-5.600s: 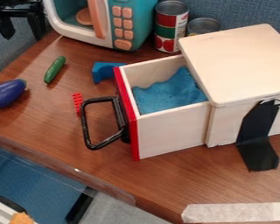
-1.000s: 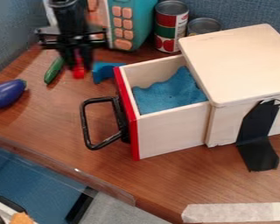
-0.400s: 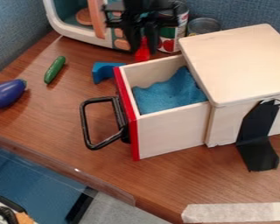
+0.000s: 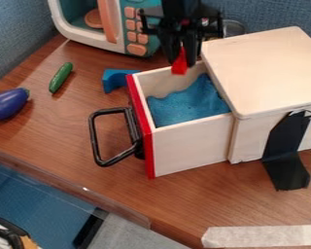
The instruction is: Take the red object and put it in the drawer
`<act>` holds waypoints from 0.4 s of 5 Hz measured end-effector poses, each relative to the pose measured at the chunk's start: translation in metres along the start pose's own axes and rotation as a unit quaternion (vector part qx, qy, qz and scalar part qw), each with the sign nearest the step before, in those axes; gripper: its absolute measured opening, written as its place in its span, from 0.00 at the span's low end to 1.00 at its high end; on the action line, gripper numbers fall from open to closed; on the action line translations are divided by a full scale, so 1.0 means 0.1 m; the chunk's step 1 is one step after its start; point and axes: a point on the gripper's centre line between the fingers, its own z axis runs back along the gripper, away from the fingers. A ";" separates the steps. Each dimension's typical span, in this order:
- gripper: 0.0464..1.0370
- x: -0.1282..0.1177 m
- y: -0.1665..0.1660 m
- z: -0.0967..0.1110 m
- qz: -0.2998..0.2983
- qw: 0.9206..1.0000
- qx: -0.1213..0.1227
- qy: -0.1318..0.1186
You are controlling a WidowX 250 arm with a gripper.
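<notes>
And the count is on: one worktop (image 4: 60, 131), one tool (image 4: 183, 63), one red object (image 4: 179, 68)! Vegetables, two in all, one toy eggplant (image 4: 8, 103) and one toy cucumber (image 4: 60, 78)! Here's one blue block (image 4: 112, 80), one toy microwave (image 4: 87, 38), one round orange piece (image 4: 93, 18), at least one can (image 4: 233, 29)! Now it's one wooden box (image 4: 262, 68), one drawer (image 4: 192, 148), one black handle (image 4: 93, 133), one blue lining (image 4: 187, 104)! And the tape, folks: one black strip (image 4: 286, 146), two pale strips (image 4: 262, 236)
</notes>
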 end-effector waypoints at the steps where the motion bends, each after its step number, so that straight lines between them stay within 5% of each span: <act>1: 0.22 -0.12 -0.03 -0.25 -0.018 1.000 0.006 0.025; 2: 0.22 -0.20 -0.04 -0.34 -0.023 0.999 0.009 0.028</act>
